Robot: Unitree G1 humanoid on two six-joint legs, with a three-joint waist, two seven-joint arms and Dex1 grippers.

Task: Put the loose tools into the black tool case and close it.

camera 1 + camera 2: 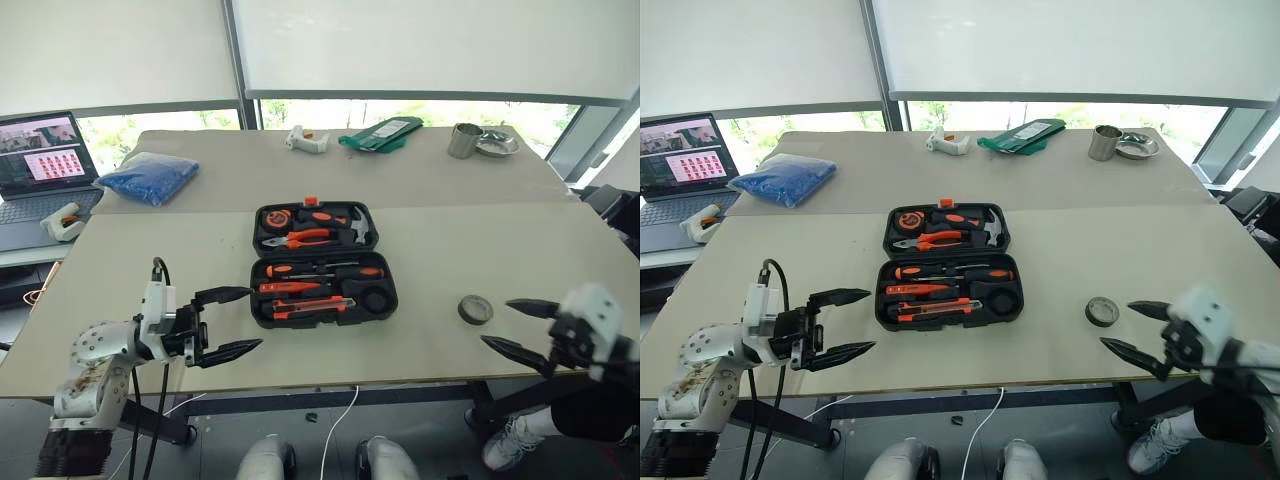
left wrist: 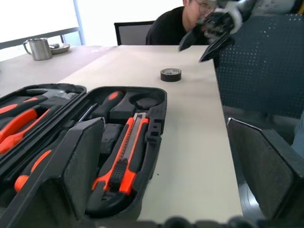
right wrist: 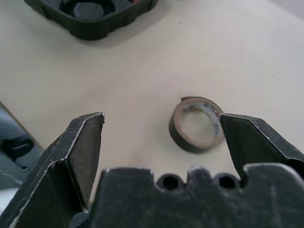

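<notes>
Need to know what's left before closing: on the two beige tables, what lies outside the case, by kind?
Grey roll: 1
Glue gun: 1
Blue bag: 1
Green pouch: 1
Metal cup: 1
Metal dish: 1
Total: 6

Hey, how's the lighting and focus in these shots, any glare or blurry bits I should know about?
Head views: the bright windows behind wash out the blinds, while the tool case on the table stays evenly lit with soft shadows. Left wrist view: backlit by the window, and the near fingers are soft. Right wrist view: the grey roll is fairly sharp, the fingers dark and slightly blurred.
</notes>
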